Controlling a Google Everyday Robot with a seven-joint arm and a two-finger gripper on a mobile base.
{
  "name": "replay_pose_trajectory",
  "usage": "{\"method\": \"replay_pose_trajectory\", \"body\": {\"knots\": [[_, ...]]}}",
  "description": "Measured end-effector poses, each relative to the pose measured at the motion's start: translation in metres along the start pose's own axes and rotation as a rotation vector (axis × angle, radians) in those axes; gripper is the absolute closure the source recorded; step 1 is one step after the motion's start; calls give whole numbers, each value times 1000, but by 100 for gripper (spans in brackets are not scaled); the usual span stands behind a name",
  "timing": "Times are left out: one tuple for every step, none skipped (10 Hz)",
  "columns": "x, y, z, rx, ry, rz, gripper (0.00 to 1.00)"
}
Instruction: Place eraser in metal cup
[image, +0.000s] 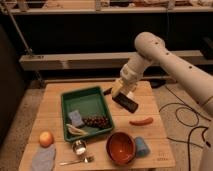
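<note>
The eraser (126, 103), a flat black block, hangs tilted above the table just right of the green tray. My gripper (119, 94) is shut on its upper left end, with the white arm reaching in from the right. The metal cup (79, 147), small and shiny, stands near the table's front edge below the tray, well to the front left of the gripper.
The green tray (68, 102) holds dark grapes (96, 121), a banana (76, 130) and a blue-grey piece (76, 117). A red-brown bowl (121, 148), a blue sponge (142, 146), an orange carrot (141, 121), a round orange fruit (46, 138), a grey cloth (43, 157) and a spoon (77, 161) lie around.
</note>
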Motion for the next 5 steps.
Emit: {"method": "replay_pose_trajectory", "body": {"knots": [[1, -10, 7, 11, -13, -25, 100], [1, -23, 16, 26, -30, -52, 100], [6, -41, 28, 45, -44, -85, 100], [15, -60, 40, 64, -54, -116, 100], [23, -78, 50, 84, -60, -142, 100]]}}
